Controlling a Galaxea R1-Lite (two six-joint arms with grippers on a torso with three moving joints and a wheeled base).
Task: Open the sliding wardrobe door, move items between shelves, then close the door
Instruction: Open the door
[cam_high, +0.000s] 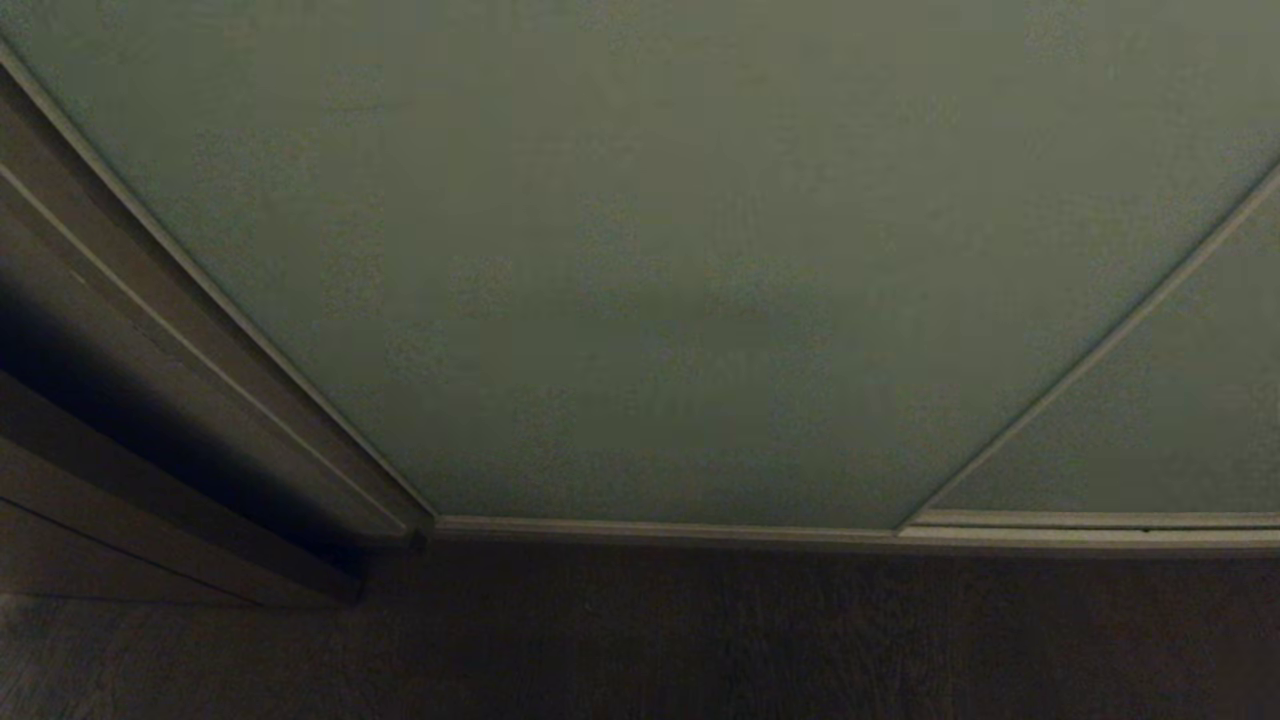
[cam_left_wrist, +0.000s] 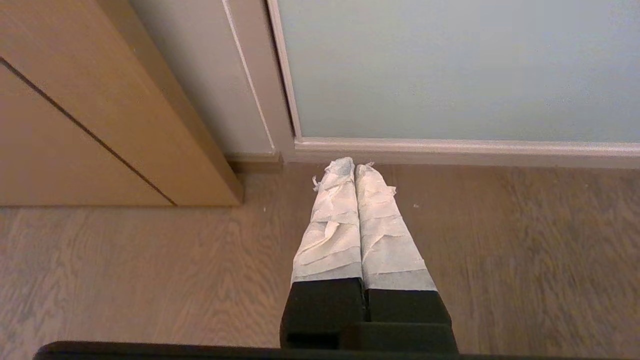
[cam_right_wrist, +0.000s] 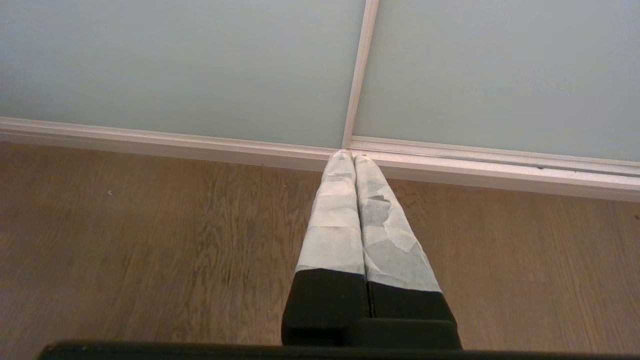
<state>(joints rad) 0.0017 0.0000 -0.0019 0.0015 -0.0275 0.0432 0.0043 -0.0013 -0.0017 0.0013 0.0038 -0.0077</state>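
Two pale grey-green panels fill the head view, the sliding wardrobe door (cam_high: 640, 250) across the middle and top and a second panel (cam_high: 1180, 400) at the right, with no arm in that view. Only the wrist views show the grippers. The left gripper (cam_left_wrist: 354, 166) and the right gripper (cam_right_wrist: 352, 156) each point down over the wood floor (cam_left_wrist: 500, 250) toward the door's bottom frame, wrapped fingers pressed together, holding nothing.

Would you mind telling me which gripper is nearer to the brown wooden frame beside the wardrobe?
Left. The left gripper is shut, pointing at the door's bottom corner beside the brown wooden frame. The right gripper, also shut, points at the seam between the two door panels, further along.
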